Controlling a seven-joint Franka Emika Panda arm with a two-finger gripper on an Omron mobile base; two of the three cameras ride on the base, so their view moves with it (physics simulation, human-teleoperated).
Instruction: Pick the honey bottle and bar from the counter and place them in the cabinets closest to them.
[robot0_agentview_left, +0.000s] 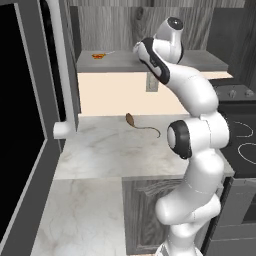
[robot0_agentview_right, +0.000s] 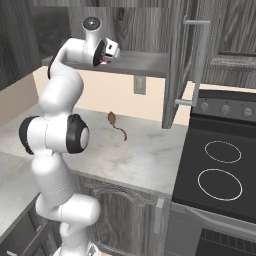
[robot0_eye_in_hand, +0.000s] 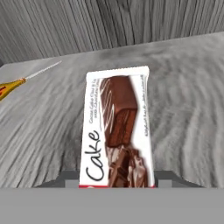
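clamped between the gripper (robot0_eye_in_hand: 117, 183) tips, the bar (robot0_eye_in_hand: 117, 129) lies lengthwise toward 12 o'clock over the cabinet shelf (robot0_eye_in_hand: 188, 87). at 10 o'clock sits an orange thing (robot0_eye_in_hand: 9, 86) with a thin tail.

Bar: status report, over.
Gripper shut on the bar, over the cabinet shelf. Bar not yet released. Orange thing off to one side, nothing ahead in the way.

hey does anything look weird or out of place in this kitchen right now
One oddity: a brown teardrop thing with a long thin tail lies loose on the counter. Otherwise orderly: the bar sits in the gripper over the cabinet shelf, with a small orange item at the shelf's far end.
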